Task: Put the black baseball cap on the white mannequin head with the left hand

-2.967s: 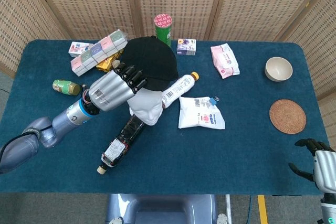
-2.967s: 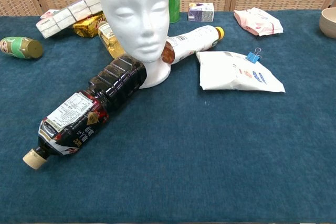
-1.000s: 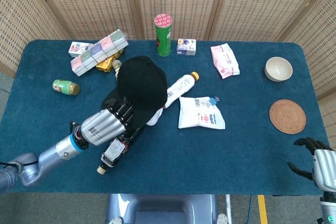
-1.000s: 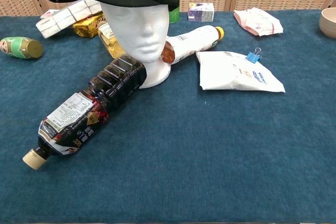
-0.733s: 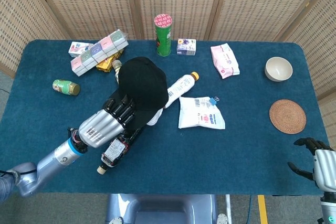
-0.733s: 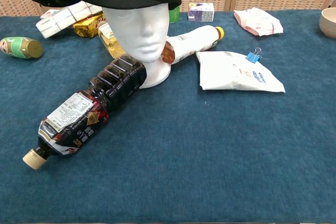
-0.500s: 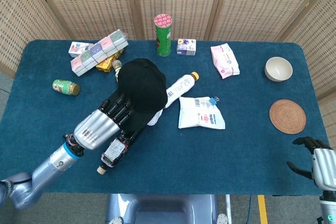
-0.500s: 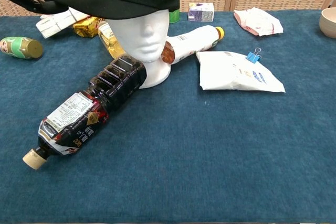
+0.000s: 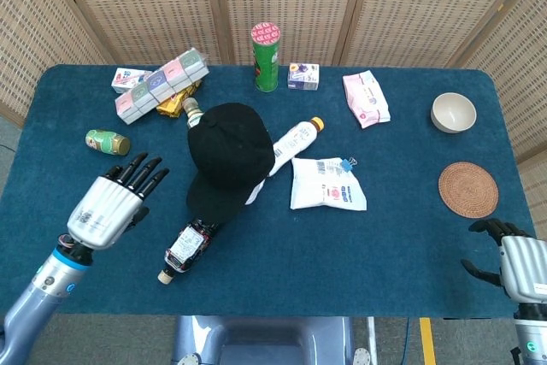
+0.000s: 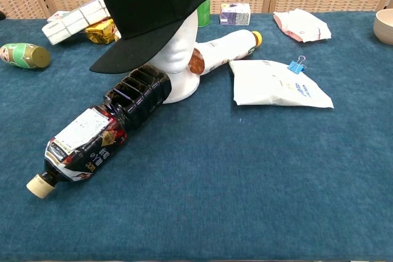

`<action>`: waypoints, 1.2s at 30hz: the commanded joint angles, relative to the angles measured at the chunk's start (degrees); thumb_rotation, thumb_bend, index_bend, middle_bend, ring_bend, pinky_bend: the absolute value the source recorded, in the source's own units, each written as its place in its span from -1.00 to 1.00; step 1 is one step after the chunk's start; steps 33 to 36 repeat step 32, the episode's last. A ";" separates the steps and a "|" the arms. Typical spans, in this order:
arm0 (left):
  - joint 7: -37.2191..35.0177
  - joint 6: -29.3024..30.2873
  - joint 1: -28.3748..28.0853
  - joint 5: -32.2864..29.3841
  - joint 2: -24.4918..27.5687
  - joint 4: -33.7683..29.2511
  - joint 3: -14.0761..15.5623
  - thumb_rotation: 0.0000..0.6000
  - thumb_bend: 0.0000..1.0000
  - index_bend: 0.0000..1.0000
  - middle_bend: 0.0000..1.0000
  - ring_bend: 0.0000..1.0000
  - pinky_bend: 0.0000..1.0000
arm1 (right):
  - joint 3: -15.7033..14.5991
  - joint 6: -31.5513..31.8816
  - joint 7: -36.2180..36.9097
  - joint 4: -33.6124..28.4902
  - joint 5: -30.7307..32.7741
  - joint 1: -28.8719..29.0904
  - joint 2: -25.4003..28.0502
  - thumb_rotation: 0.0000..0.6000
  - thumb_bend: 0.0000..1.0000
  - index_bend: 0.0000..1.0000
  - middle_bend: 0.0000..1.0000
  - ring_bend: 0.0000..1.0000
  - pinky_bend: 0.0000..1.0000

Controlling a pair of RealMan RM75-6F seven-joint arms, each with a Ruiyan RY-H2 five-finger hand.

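Note:
The black baseball cap (image 9: 229, 156) (image 10: 147, 10) sits on the white mannequin head (image 10: 181, 59), its brim tipped down over the face so only one side of the face, the neck and the base show. In the head view a sliver of the white mannequin head (image 9: 254, 193) shows beside the brim. My left hand (image 9: 113, 203) hovers to the left of the cap, apart from it, fingers spread and holding nothing. My right hand (image 9: 516, 265) stays at the table's front right corner, its fingers loosely curled around nothing.
A dark bottle (image 9: 188, 249) (image 10: 98, 127) lies against the mannequin base. A white bottle (image 9: 291, 144) and a clipped white pouch (image 9: 326, 184) lie to its right. Boxes (image 9: 160, 83), a green can (image 9: 267, 55), a small jar (image 9: 107, 142), a bowl (image 9: 453, 112) and a coaster (image 9: 467, 189) ring the table.
My left hand has let go of the cap's brim and drawn back to the left. The cap has tipped forward, its brim dropping over the mannequin's face.

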 commanded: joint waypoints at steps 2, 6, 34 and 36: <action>-3.25 3.20 3.39 -1.92 0.79 1.38 0.21 1.00 -0.57 -0.55 -0.64 -0.73 -0.08 | 0.13 -0.69 -0.40 0.11 0.30 0.51 -0.20 1.00 -0.84 -0.20 -0.14 -0.13 0.05; -7.61 6.04 6.46 -3.39 0.80 3.31 0.16 1.00 -0.57 -0.44 -0.63 -0.71 -0.08 | 0.23 -1.43 -1.00 0.08 0.60 1.07 -0.38 1.00 -0.84 -0.20 -0.14 -0.13 0.05; -14.32 9.69 19.32 -12.90 0.14 7.93 1.83 1.00 -0.56 0.02 -0.37 -0.53 -0.08 | 0.99 -2.96 -7.47 0.66 2.65 3.32 -2.17 1.00 -0.84 -0.20 -0.14 -0.13 0.05; -14.32 9.69 19.32 -12.90 0.14 7.93 1.83 1.00 -0.56 0.02 -0.37 -0.53 -0.08 | 0.99 -2.96 -7.47 0.66 2.65 3.32 -2.17 1.00 -0.84 -0.20 -0.14 -0.13 0.05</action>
